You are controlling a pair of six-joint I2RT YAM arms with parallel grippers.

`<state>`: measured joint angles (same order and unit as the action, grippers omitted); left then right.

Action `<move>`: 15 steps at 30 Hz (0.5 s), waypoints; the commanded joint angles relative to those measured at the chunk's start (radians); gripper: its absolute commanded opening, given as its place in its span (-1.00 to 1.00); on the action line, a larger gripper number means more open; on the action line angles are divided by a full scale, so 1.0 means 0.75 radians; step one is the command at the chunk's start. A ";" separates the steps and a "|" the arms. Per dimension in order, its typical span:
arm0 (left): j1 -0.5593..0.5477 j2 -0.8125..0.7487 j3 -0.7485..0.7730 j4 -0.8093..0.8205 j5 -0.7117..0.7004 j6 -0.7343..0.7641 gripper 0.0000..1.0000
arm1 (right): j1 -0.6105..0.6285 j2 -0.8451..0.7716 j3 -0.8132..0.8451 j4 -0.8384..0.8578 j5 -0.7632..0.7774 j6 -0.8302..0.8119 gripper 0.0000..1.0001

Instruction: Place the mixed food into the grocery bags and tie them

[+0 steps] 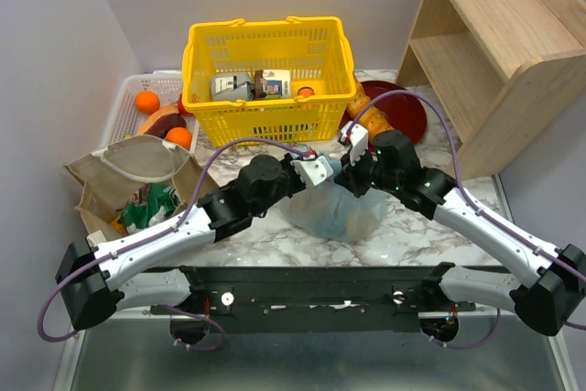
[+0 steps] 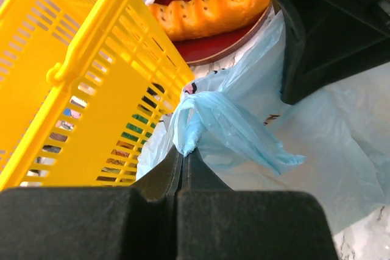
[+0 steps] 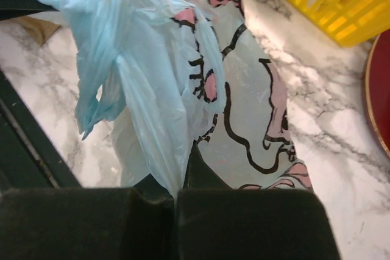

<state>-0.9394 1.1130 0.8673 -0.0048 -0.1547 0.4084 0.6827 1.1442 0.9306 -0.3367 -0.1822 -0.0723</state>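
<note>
The light-blue bag (image 1: 334, 212) sits on the counter (image 1: 275, 235), just in front of the yellow basket (image 1: 265, 61). The left gripper (image 2: 183, 159) is clamped on one twisted strand of the bag's top, and the right gripper (image 3: 183, 178) on another. The tan bag (image 1: 137, 167) stands to the left.

The plastic bag (image 1: 334, 212) sits on the table (image 1: 430, 231) in front of my arms. My left pincer (image 2: 183, 153) and right pincer (image 3: 183, 181) meet over its top. Behind it stands the basket (image 1: 265, 121), with cartons (image 1: 252, 86) inside. Left of the basket lies a tray (image 1: 124, 98) holding two oranges (image 1: 146, 101). Nearer me on that side stands the tote bag (image 1: 92, 194), with packets (image 1: 151, 206) in it. Right of the basket a bread loaf (image 2: 210, 7) rests on a plate (image 1: 412, 109), and the shelf (image 1: 494, 43) stands farther right.
</note>
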 commanded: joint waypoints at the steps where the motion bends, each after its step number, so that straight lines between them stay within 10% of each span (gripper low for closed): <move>1: -0.054 0.005 -0.082 0.119 -0.276 0.053 -1.00 | -0.004 -0.094 -0.011 -0.202 -0.086 0.158 -0.99; 4: -0.069 0.013 -0.101 0.117 -0.144 -0.035 -1.00 | -0.004 -0.120 -0.132 -0.128 -0.032 0.201 -0.89; 9: -0.067 0.066 -0.046 0.021 0.152 -0.256 -1.00 | -0.004 -0.202 -0.245 0.097 0.053 0.254 0.15; 15: -0.014 0.146 0.120 -0.147 0.292 -0.479 -1.00 | -0.004 -0.400 -0.141 0.014 0.022 0.344 0.61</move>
<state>-0.9836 1.2026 0.8772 -0.0299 -0.0628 0.2066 0.6807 0.9501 0.7494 -0.3321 -0.1745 0.1173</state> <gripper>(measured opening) 0.012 0.748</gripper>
